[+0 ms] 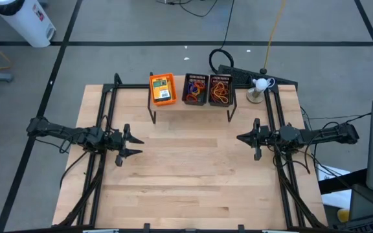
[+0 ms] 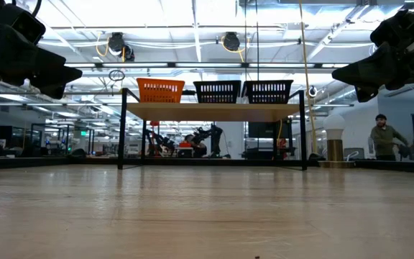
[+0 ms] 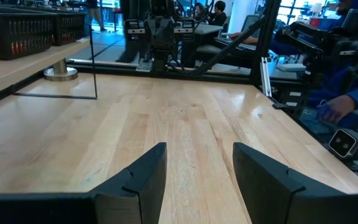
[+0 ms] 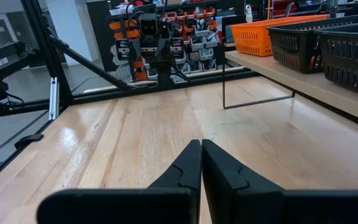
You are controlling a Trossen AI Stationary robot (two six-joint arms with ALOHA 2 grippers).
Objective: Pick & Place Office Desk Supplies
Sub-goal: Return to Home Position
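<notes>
Three small trays stand side by side on the wooden shelf riser (image 1: 193,107) at the table's far edge. The orange tray (image 1: 162,88) holds a yellow-and-green crayon box. The two black mesh trays (image 1: 195,89) (image 1: 220,90) hold tangled rubber bands, orange, red, purple and blue. My left gripper (image 1: 135,145) hovers level at the table's left side, open, with nothing between its fingers (image 3: 143,180). My right gripper (image 1: 239,137) hovers level at the table's right side, shut on nothing (image 4: 201,163). Both point toward the table's middle.
A small white desk lamp (image 1: 259,87) stands at the far right corner beside the riser. Black frame rails (image 1: 102,123) run along the left and right sides of the table. The wide wooden tabletop (image 1: 186,175) lies between the grippers. A person (image 2: 385,138) shows in the room behind.
</notes>
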